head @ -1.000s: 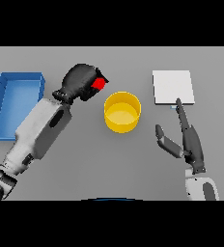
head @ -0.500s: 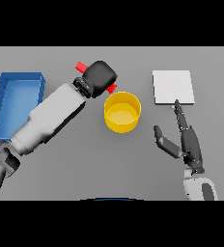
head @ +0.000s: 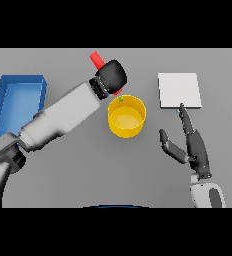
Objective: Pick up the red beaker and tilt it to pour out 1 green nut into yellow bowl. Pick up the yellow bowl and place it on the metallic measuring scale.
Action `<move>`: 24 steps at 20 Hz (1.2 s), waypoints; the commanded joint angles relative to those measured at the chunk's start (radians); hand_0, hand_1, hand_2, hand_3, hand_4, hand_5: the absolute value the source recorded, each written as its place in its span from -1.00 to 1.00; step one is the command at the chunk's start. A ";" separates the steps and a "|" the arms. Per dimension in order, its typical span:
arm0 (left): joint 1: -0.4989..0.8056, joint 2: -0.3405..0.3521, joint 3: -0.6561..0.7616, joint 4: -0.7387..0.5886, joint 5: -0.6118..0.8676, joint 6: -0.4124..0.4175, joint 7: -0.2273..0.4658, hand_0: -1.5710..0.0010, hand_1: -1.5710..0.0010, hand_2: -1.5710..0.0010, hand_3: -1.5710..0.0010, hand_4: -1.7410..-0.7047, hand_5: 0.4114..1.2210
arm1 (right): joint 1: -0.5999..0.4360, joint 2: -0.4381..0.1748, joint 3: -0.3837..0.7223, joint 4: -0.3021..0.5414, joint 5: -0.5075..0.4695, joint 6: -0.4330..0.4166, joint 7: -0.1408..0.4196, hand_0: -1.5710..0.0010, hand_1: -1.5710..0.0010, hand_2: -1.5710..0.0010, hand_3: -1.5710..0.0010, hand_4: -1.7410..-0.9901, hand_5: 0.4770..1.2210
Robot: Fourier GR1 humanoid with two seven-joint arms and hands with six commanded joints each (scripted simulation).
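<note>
My left hand (head: 111,76) is shut on the red beaker (head: 96,60), held above the far left rim of the yellow bowl (head: 126,116). The beaker is tipped, one red end sticking up behind the hand and a red sliver showing below it toward the bowl. A small green nut (head: 120,99) shows just under the hand at the bowl's far rim. The metallic measuring scale (head: 179,90), a pale square plate, lies to the right of the bowl. My right hand (head: 190,144) is open, fingers straight, just in front of the scale.
A blue tray (head: 17,101) sits at the left edge of the table, beside my left forearm.
My left hand carried the red beaker to the right, from beside the bowl to over its far rim, and tipped it. A green nut now shows at the rim. The right hand barely moved.
</note>
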 commanded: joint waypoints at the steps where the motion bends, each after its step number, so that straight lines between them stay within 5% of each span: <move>1: 0.006 -0.009 -0.018 0.007 -0.011 0.008 0.014 -1.00 -1.00 -1.00 -1.00 -0.99 1.00 | -0.008 0.008 0.003 0.002 -0.007 0.003 0.002 1.00 1.00 1.00 1.00 0.82 -0.42; 3: -0.005 -0.013 -0.043 0.014 -0.040 0.031 0.019 -1.00 -1.00 -1.00 -1.00 -0.99 1.00 | 0.008 0.010 0.003 -0.008 -0.010 0.001 -0.036 1.00 1.00 1.00 1.00 0.82 -0.40; 6: -0.014 -0.031 -0.094 0.029 -0.101 0.067 0.019 -1.00 -1.00 -1.00 -1.00 -0.99 1.00 | 0.004 0.014 0.006 0.006 0.012 -0.014 -0.018 1.00 1.00 1.00 1.00 0.80 -0.44; 15: -0.120 -0.096 -0.240 0.087 -0.247 -0.027 -0.062 -1.00 -1.00 -1.00 -1.00 -0.98 1.00 | -0.008 0.008 0.003 0.009 0.023 -0.027 -0.047 1.00 1.00 1.00 1.00 0.84 -0.46; 24: -0.287 -0.035 -0.107 0.174 -0.196 0.012 -0.131 -1.00 -1.00 -1.00 -1.00 -0.97 1.00 | -0.013 0.008 0.013 0.001 0.055 -0.043 -0.023 1.00 1.00 1.00 1.00 0.91 -0.45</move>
